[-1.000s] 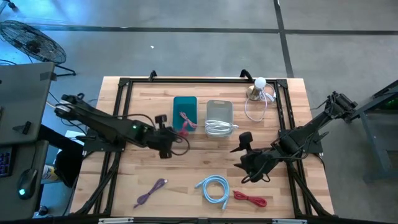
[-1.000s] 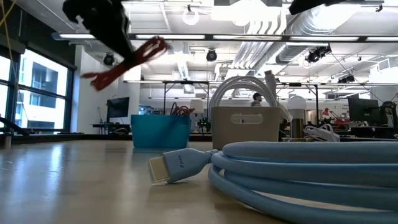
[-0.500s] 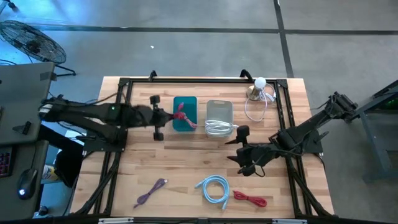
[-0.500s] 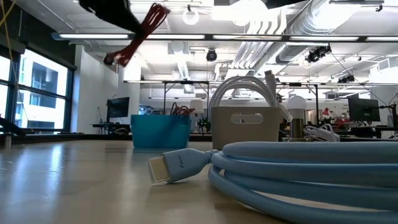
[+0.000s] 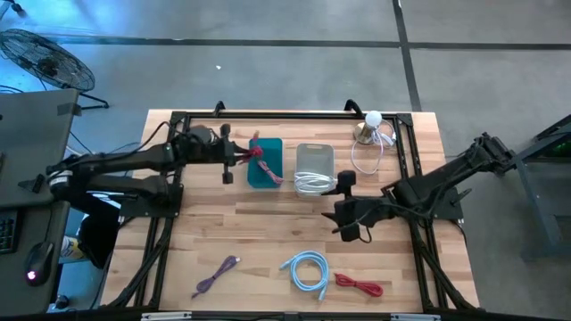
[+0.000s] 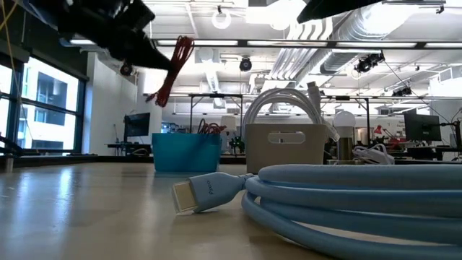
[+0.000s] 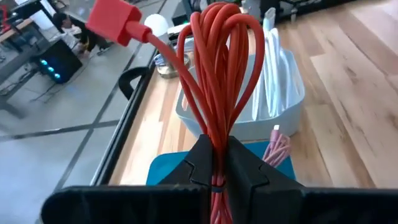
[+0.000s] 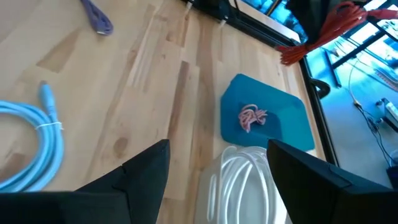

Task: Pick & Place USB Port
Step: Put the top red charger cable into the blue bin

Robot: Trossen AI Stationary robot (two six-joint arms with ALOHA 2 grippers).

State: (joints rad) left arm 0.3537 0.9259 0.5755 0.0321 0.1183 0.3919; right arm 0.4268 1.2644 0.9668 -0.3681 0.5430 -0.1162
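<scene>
My overhead camera looks straight down; my low one sits tabletop-level close behind the blue cable (image 6: 346, 195); both share the teal bin (image 5: 265, 162).

Two dark jointed arms, each tool (image 7: 214, 177) black.

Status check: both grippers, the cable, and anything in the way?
Left gripper shut on red cable, above teal bin. Right gripper open, empty, near white bin. Pink cable already in teal bin; nothing blocking.

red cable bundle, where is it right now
The red cable bundle hangs clamped in the left end effector, above the teal bin's left edge in the high view.
</scene>
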